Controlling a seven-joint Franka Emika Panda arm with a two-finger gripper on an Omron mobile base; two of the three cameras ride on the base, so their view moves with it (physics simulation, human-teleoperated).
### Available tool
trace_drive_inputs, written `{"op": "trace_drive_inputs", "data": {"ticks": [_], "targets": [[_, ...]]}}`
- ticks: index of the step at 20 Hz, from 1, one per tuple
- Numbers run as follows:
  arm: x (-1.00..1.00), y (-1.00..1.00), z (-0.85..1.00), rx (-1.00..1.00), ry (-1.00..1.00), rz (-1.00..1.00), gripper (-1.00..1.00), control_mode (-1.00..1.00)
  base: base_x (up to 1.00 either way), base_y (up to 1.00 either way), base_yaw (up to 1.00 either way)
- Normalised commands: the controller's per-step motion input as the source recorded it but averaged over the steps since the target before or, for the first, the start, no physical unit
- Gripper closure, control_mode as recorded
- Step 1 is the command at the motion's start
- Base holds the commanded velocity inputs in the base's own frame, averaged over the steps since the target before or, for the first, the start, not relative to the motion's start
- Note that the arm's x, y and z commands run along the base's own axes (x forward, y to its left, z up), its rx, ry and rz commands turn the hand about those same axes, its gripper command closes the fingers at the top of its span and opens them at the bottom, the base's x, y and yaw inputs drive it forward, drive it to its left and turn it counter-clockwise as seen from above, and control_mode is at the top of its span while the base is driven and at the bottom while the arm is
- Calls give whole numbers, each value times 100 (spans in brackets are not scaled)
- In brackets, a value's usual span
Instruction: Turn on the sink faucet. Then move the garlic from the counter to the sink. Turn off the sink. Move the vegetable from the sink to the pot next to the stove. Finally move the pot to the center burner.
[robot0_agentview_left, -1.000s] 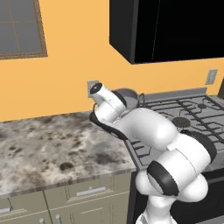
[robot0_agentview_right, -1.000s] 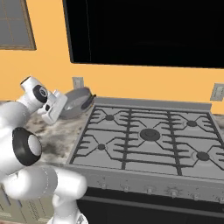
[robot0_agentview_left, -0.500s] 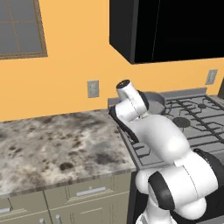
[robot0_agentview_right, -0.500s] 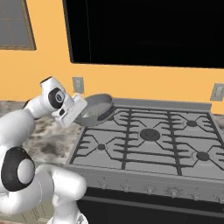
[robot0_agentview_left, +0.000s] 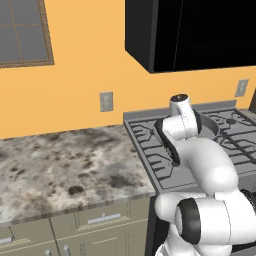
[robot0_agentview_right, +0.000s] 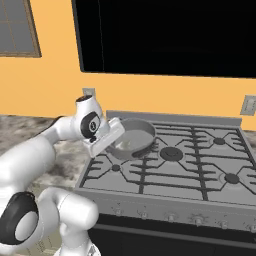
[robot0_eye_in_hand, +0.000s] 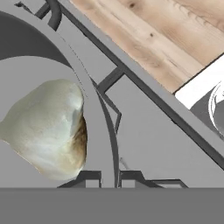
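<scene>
The end effector (robot0_agentview_right: 116, 134) is clamped shut on the near rim of the pot (robot0_agentview_right: 131, 138), a shallow grey metal pan. Its fingers are hidden behind the white hand in the right base view, but the hand view looks straight along the pot's rim, which fits a closed grip on that rim.

Inside the pot lies the garlic (robot0_eye_in_hand: 48, 127), a pale lumpy bulb resting on the pot's floor, close against the inner wall.

Over the last second the arm has swung rightward, carrying the pot off the counter (robot0_agentview_left: 65, 160) and over the stove (robot0_agentview_right: 200, 165). A second ago the pot was beside the stove's left edge, above the granite. Now it sits above the stove's rear left grate, just left of the center burner (robot0_agentview_right: 171, 153). From these views it is not clear whether the pot is resting on the grate or held slightly above it.

Judging from this, the garlic is already in the pot and only the last step is under way: setting the pot on the center burner. The pot probably still needs a short move to the right, so that it is centered over that burner, before it is set down and released.

In the left base view the white arm (robot0_agentview_left: 200, 165) arches over the stove's left side and hides most of the pot.
</scene>
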Motion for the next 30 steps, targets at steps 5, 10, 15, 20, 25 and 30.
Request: {"op": "trace_drive_inputs", "data": {"ticks": [5, 10, 15, 20, 25, 30], "targets": [[2, -75, -12, 7, 0, -10, 100, -100, 0, 0, 0], [4, -64, -25, 0, 0, -9, 100, -100, 0, 0, 0], [17, -58, -17, 0, 0, -7, 100, -100, 0, 0, 0], [43, -42, -8, 1, 0, 0, 100, -100, 0, 0, 0], [50, -20, -8, 3, 0, 6, 100, -100, 0, 0, 0], [37, -29, -10, 2, 0, 9, 100, -100, 0, 0, 0]]}}
